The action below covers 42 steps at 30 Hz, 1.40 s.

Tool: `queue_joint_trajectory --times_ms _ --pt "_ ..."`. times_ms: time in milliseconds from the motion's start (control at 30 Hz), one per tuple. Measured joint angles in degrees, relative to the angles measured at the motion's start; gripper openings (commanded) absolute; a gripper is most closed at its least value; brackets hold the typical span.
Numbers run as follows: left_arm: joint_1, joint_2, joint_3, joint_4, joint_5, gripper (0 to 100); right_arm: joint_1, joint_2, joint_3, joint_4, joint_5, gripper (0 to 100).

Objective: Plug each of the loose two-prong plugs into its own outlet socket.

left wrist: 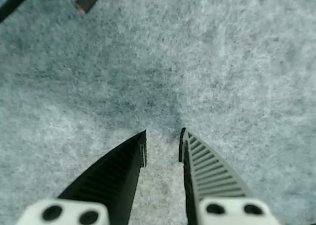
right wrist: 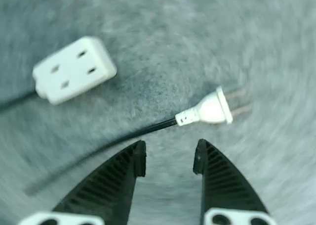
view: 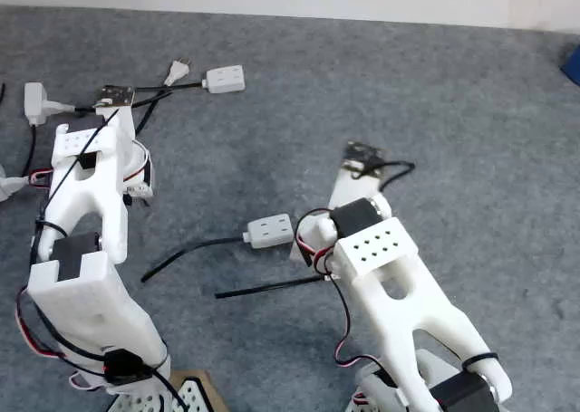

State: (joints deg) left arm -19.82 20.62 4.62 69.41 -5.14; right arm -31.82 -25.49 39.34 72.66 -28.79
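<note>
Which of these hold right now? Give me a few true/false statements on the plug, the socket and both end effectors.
1. The right end effector is open and empty. True.
2. The plug ahead of it is seated in the socket. False: it lies loose on the carpet, prongs bare, apart from the socket.
3. The left end effector grips a cable. False: it is open, with bare carpet between its fingers.
4. The plug's cable is black. True.
</note>
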Motion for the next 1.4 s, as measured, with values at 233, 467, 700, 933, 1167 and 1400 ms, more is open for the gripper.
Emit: queue_joint_trajectory --times_ms 233,467,700,933,1167,1400 --pt "-0.35 0.0 0.62 0.0 -0.18 13 0.88 0.7 -0.35 -2.02 61.54 15.9" --pt "-4.57 0.0 2.55 -0.44 -7.03 13 -0.26 0.88 3.43 -8.44 98.37 15.9" --pt "-6.68 -0.79 5.27 -4.92 -8.62 13 -2.2 3.08 5.54 -4.48 107.96 15.9" --pt "-7.3 -1.32 6.95 -7.03 -8.62 13 -2.81 9.41 5.27 -0.62 109.1 15.9" --pt "-7.47 -1.49 7.38 -7.38 -8.62 13 -1.05 15.21 5.27 -5.71 109.19 15.9" --pt "-7.47 -1.49 7.38 -7.38 -8.62 13 -0.44 15.82 2.46 -9.67 105.85 15.9"
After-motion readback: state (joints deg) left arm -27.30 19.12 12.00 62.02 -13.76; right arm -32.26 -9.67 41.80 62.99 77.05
